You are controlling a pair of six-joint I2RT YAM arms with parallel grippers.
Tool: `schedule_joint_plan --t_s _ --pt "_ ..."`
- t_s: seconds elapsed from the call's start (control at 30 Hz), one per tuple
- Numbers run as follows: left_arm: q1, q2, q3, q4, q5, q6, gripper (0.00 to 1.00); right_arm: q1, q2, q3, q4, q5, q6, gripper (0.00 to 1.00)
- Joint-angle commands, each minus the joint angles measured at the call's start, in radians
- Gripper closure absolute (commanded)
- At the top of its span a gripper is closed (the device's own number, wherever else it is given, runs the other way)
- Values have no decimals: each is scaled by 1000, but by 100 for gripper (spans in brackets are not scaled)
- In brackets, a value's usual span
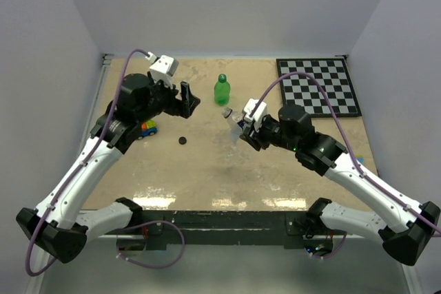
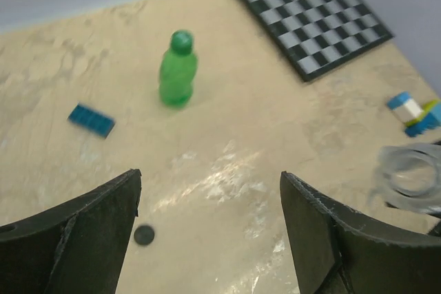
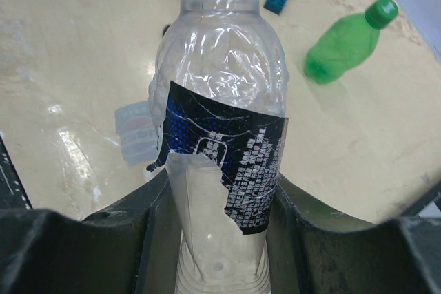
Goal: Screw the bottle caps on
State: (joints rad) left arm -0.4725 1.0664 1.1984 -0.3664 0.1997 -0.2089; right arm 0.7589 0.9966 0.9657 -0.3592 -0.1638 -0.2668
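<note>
Right pincer [image 3: 220, 201]: closed on the clear bottle, one finger on each side of its lower part.
Clear bottle [image 3: 219, 101]: held up off the tabletop [image 1: 275, 177] and tilted. In the top view its neck points to the upper left. It has a torn dark label around the middle and an open mouth.
Left pincer [image 2: 210, 191]: wide open, with nothing between its fingers. It is left of center in the top view.
Black cap [image 2: 144, 235]: lies flat on the tabletop, just below the left pincer in the top view, apart from both bottles.
Green bottle [image 1: 220, 90]: stands upright, above the middle of the top view, between the two pincers.
Green cap [image 3: 381, 12]: sits on the green bottle.
Blue brick [image 2: 91, 120]: lies left of the green bottle in the left wrist view.
Toy bricks [image 1: 147, 129]: lie at the left, beside the left arm.
Checkered board [image 1: 318, 86]: lies flat at the upper right.
</note>
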Motion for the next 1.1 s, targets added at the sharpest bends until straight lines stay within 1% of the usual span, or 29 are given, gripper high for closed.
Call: schedule_joint_plan --t_s 0.0,0.1,0.2,0.3,0.53,0.63,0.67,0.77,1.07 --pt "2 88 -48 -218 -281 -92 15 0 -19 48 -46 64 -43 77" --pt "5 159 -94 -244 -309 -121 16 0 -23 47 -43 66 -51 77" --pt "6 237 -131 -236 -341 -126 21 0 -23 47 -44 66 -60 77" --pt "6 326 -154 -217 -368 -116 23 0 -27 44 -44 66 -66 77" --pt "6 487 -149 -151 -373 -92 27 0 -46 27 -46 75 -66 77" --pt "5 568 -125 -147 -344 -84 31 0 -52 21 -47 78 -68 77" --pt "8 590 -119 -146 -342 -83 34 0 -53 21 -49 78 -69 77" --pt "6 641 -100 -154 -347 -78 39 0 -56 19 -55 81 -74 77" --pt "8 707 -69 -164 -353 -60 45 0 -52 21 -64 101 -91 77"
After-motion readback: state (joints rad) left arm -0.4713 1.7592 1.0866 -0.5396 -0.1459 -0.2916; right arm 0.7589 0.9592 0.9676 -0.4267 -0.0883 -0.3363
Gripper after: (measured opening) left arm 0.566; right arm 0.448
